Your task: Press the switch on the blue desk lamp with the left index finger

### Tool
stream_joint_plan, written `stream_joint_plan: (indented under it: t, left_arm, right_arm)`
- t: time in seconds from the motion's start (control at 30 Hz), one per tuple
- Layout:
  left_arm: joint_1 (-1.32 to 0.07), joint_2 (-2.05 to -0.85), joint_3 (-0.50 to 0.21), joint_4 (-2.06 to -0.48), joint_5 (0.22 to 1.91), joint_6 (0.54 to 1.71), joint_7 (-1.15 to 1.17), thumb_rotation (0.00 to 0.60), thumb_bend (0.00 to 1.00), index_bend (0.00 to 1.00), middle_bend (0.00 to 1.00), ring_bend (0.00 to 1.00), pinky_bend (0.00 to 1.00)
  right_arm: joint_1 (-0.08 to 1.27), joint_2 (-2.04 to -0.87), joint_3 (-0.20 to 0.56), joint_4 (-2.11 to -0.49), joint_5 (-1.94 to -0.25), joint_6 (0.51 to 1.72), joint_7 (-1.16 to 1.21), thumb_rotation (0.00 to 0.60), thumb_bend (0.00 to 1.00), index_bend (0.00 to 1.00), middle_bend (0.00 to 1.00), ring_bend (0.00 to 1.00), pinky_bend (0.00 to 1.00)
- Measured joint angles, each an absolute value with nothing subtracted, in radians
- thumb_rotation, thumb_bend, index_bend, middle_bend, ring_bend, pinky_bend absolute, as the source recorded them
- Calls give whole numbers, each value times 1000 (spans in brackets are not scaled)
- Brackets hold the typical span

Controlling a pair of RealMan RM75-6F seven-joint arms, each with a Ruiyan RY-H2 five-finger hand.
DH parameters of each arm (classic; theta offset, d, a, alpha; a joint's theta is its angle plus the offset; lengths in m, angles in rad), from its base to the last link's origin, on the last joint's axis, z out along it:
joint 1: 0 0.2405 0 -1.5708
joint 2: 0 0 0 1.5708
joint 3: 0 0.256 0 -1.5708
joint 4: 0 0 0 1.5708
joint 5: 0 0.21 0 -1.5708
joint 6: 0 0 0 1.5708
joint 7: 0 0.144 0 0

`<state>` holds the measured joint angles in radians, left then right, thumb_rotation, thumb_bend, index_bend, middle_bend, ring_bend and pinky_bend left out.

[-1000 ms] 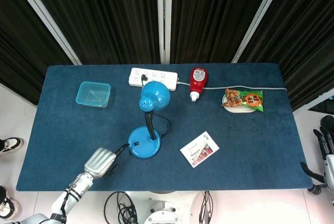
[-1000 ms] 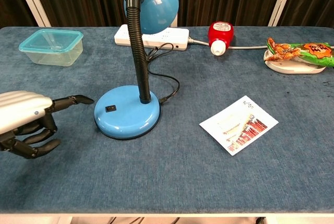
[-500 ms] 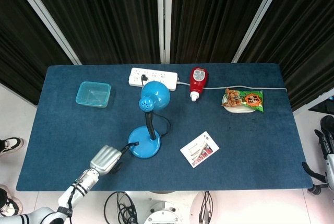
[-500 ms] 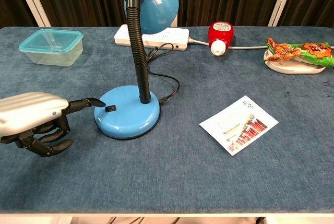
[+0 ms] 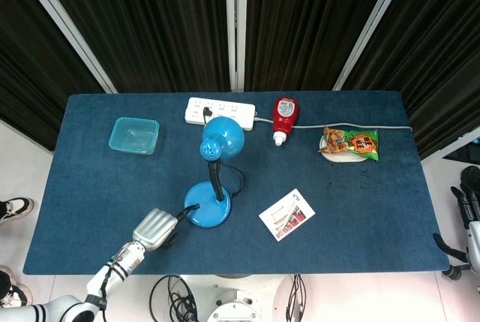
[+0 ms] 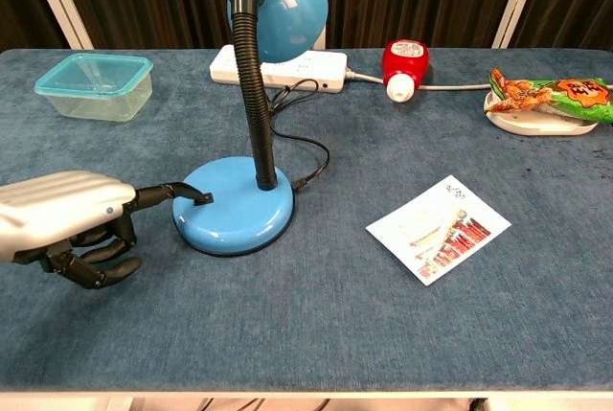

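Blue desk lamp [image 6: 235, 205] standing on the counter [image 6: 306, 334] toward the near edge, left of centre, its round base flat on the blue cloth and its ribbed black neck rising to a shade tipped toward the far edge. The left robot hand [image 6: 62, 224] lies at the near left corner with one finger stretched out, its tip resting on top of the base at the switch [image 6: 203, 199]; the remaining fingers are curled under the palm and hold nothing. A black cord [image 6: 305, 157] loops from the base toward the white power strip [image 6: 278, 69] along the far edge. Open cloth extends along the near edge to the right of the base as far as a printed card [image 6: 439, 227]. Farther out: a clear lidded box [image 6: 96, 85] near the far left corner, a red bottle [image 6: 402, 68] lying by the far edge, and a snack bag on a white dish [image 6: 541, 104] toward the far right. The chest view shows the fingertip contact, which is also in plain sight in the head view. Only the head view shows the right robot hand [image 5: 469, 221], off the counter's right edge; its fingers are apart.
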<state>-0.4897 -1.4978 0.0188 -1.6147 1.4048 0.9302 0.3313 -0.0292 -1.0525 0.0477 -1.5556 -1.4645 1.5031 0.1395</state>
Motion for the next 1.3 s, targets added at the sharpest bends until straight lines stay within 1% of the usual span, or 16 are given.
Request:
stream_joint_plan:
  t: [0.23,0.57,0.73,0.93,1.1,1.13,1.2,1.23,1.27,1.3]
  left_arm:
    - [-495,-1501,29,-1608,1401,935,328,600,486,58,862,897,950]
    - [-501,-1503,37,-1611,1376,935,344,600,489,118,862,898,951]
    - [-502,-1502,39,-1614,1372,942,348,600,489,120,862,898,951]
    - [-492,-1492,27,-1622,1388,1001,341,600,489,90,861,898,951]
    - [-454,-1459,14,-1641,1415,1119,338,600,487,88,856,882,930]
    - [-444,-1452,11,-1644,1420,1147,337,600,474,88,837,859,907]
    - [-415,-1437,5,-1644,1434,1221,330,600,362,88,737,741,822]
    - [-401,-1432,1,-1642,1440,1256,324,600,240,88,584,556,703]
    - [-380,-1425,-4,-1636,1449,1307,311,600,162,88,445,383,587]
    - [-364,-1419,-8,-1630,1454,1345,298,600,103,88,306,216,450]
  right_arm:
    - [-29,-1055,46,-1555,-1469,1503,138,600,174,0,0,0,0]
    - [-30,-1055,46,-1553,-1465,1502,139,600,175,0,0,0,0]
    - [-29,-1056,47,-1552,-1465,1501,141,600,176,0,0,0,0]
    - [-31,-1054,49,-1554,-1465,1505,143,600,176,0,0,0,0]
    - [-33,-1049,49,-1558,-1468,1512,147,600,176,0,0,0,0]
    - [-34,-1048,49,-1560,-1470,1515,148,600,176,0,0,0,0]
    - [-35,-1046,49,-1562,-1472,1517,149,600,176,0,0,0,0]
    - [-35,-1045,49,-1563,-1473,1519,149,600,176,0,0,0,0]
    - [-36,-1044,49,-1563,-1474,1520,149,600,176,0,0,0,0]
    - [-36,-1045,49,-1563,-1475,1520,149,600,176,0,0,0,0]
